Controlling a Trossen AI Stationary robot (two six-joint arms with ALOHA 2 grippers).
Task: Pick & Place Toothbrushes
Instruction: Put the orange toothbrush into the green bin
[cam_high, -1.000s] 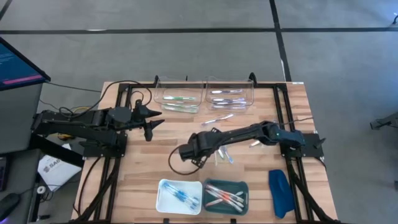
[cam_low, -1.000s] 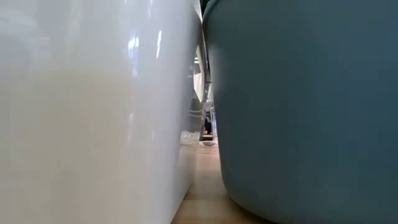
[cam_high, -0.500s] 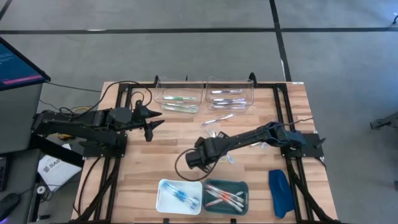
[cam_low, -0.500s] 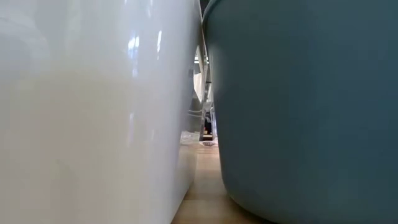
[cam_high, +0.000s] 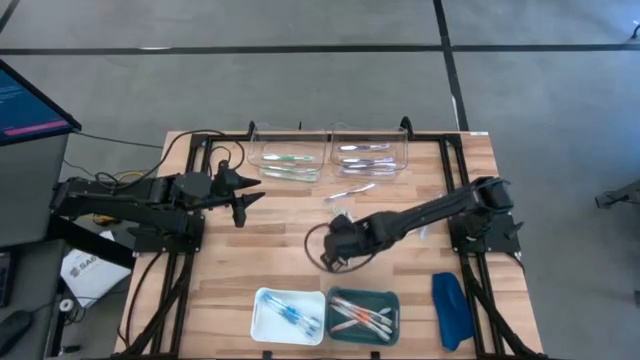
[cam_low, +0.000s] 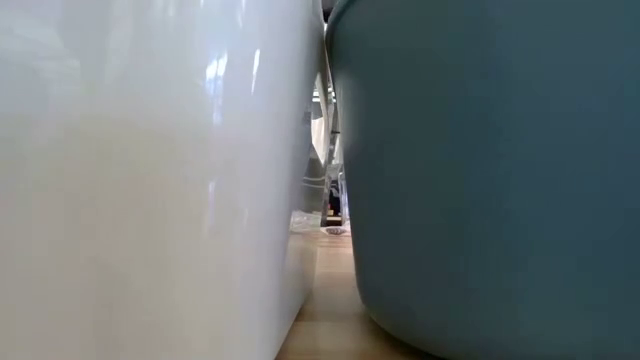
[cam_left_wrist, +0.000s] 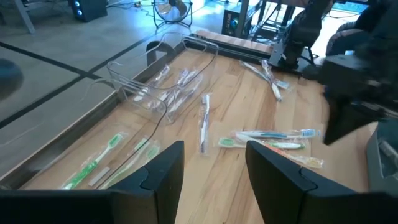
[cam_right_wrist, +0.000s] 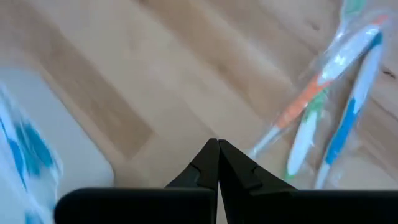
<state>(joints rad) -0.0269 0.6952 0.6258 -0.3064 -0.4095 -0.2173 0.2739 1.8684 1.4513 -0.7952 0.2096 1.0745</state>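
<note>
Loose wrapped toothbrushes (cam_high: 350, 190) lie flat on the wooden table (cam_high: 240, 270) at its middle; the left wrist view shows them (cam_left_wrist: 267, 134) too. More lie in two clear bins (cam_high: 285, 155) at the far edge, in a white tray (cam_high: 290, 315) and in a teal tray (cam_high: 362, 315) at the near edge. My right gripper (cam_high: 333, 252) hangs shut and empty over bare wood, between the white tray (cam_right_wrist: 37, 155) and an orange, a green and a blue toothbrush (cam_right_wrist: 329, 106). My left gripper (cam_left_wrist: 214, 174) waits open and empty at the table's left (cam_high: 250, 195).
A large dark-blue oblong object (cam_high: 450, 310) lies at the near right corner. A black frame (cam_high: 440, 140) runs round the table. In the low view the white tray wall (cam_low: 150, 180) and teal tray wall (cam_low: 500, 170) fill the picture. A cable loops beside the right gripper (cam_high: 312, 248).
My right gripper has moved a little toward the near trays, staying shut. It has tipped to point more steeply down, rolling as it went, while the arm drew back toward its base.
</note>
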